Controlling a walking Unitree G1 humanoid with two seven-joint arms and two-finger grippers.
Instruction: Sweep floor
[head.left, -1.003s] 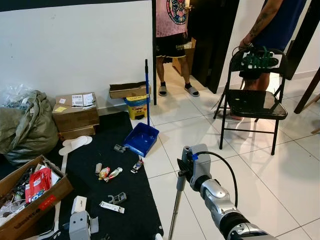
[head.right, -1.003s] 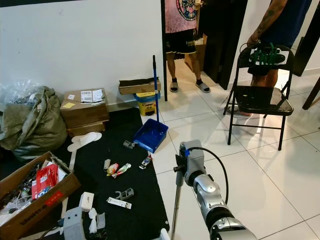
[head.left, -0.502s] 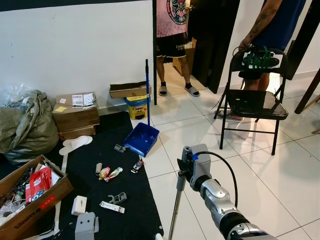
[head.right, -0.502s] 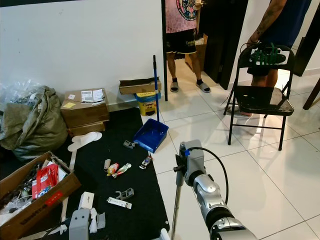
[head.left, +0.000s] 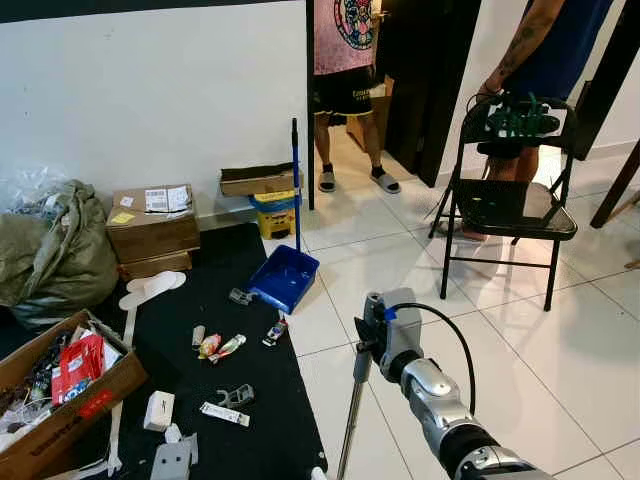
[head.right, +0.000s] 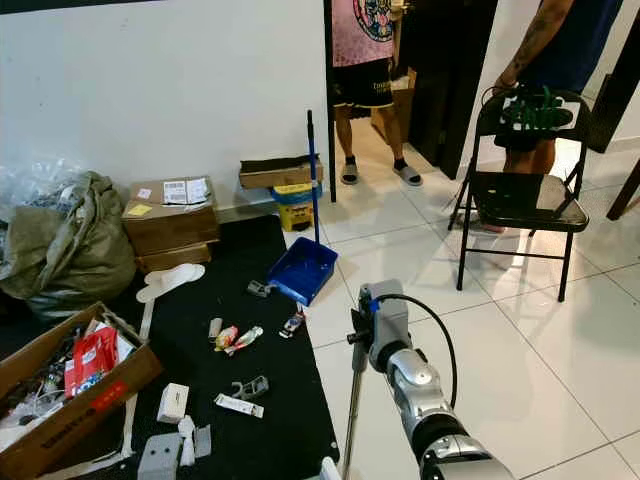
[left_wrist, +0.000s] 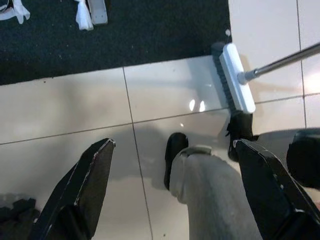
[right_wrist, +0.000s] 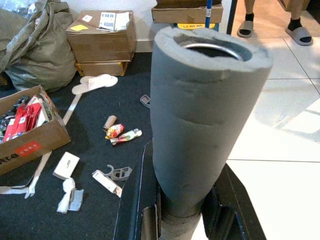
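My right gripper (head.left: 364, 346) is shut on the grey foam grip (right_wrist: 200, 125) of a broom, over the white tiles just right of the black rug (head.left: 240, 440). The metal pole (head.left: 348, 430) slants down toward me. Its white broom head (left_wrist: 234, 77) rests on the tile at the rug's edge. My left gripper (left_wrist: 175, 165) hangs open over the tiles near a person's leg, holding nothing. Litter lies on the rug: wrappers (head.left: 218, 346), a toy car (head.left: 273, 332), a white box (head.left: 158, 410) and a tube (head.left: 222, 414). A blue dustpan (head.left: 284, 275) lies at the rug's far corner.
A black folding chair (head.left: 505, 205) stands on the tiles to the right. One person (head.left: 345, 90) stands in the doorway and another (head.left: 545, 60) behind the chair. Cardboard boxes (head.left: 150, 225), a stuffed sack (head.left: 50, 250) and an open box of clutter (head.left: 60, 395) line the left.
The grey end of my left arm has sunk lower at the bottom of the eye views. The right gripper and broom have stayed put.
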